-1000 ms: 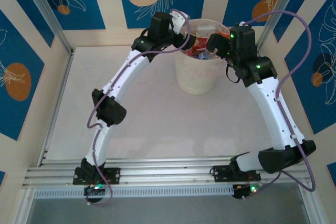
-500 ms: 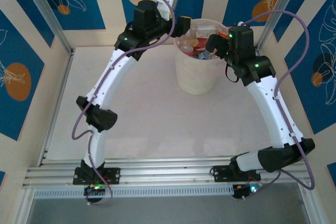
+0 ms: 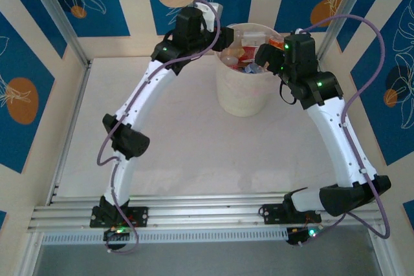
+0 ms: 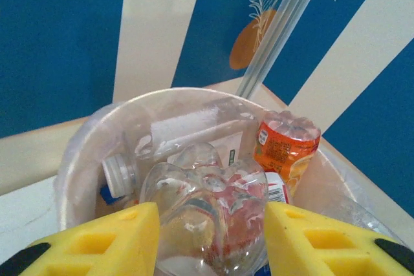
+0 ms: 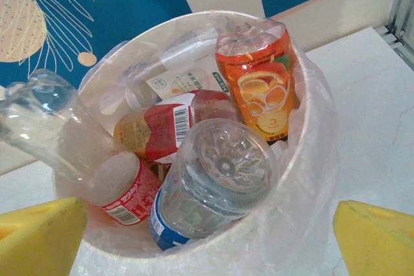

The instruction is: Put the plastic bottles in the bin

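Jaws of our left gripper stand apart, clamping nothing; just beyond them sits the round white bag-lined bin, heaped with clear plastic bottles. Jaws of our right gripper gape wide over its rim.

White bag-lined bin upright, heaped with clear plastic bottles, orange-labelled one upright

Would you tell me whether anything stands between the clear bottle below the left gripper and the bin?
Nothing visible does: the clear bottle, below the left gripper, already rests atop other bottles in the open mouth of the bin.
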